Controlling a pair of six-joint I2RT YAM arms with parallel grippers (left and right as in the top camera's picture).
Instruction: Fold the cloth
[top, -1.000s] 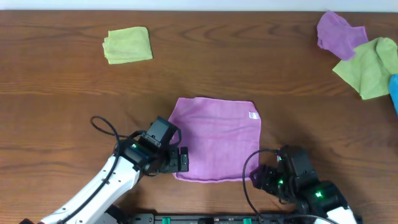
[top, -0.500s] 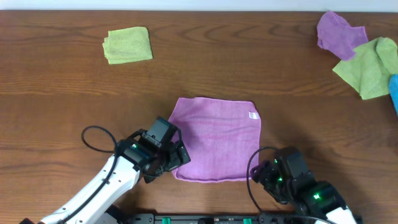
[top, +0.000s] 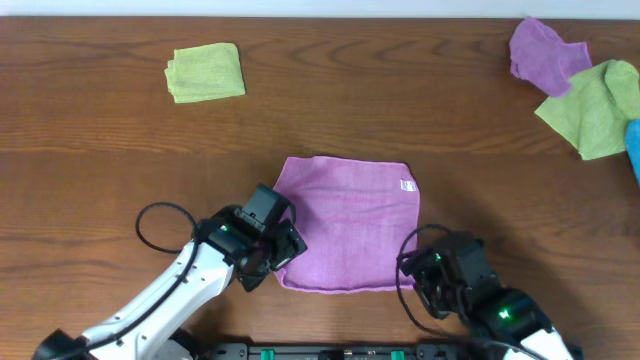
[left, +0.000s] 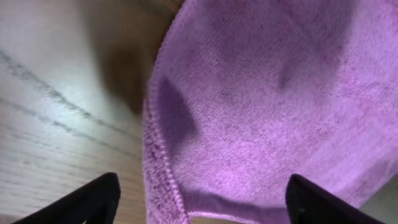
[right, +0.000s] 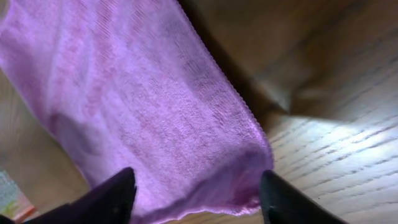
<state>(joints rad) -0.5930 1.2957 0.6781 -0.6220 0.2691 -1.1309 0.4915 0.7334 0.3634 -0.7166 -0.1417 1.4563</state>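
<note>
Brown wooden worktop (top: 400, 120). Green cloths are two: folded green cloth (top: 205, 72) at left, crumpled green cloth (top: 592, 108) far right. Purple are two: the cloth (top: 350, 225) flat in the middle, left tool (left: 202, 190) and right tool (right: 196, 186) both released astride its near corners; second purple cloth (top: 543, 52) far right.

Overhead looks straight down; both wrist views close, apparently sharing cloth (top: 350, 225).
</note>
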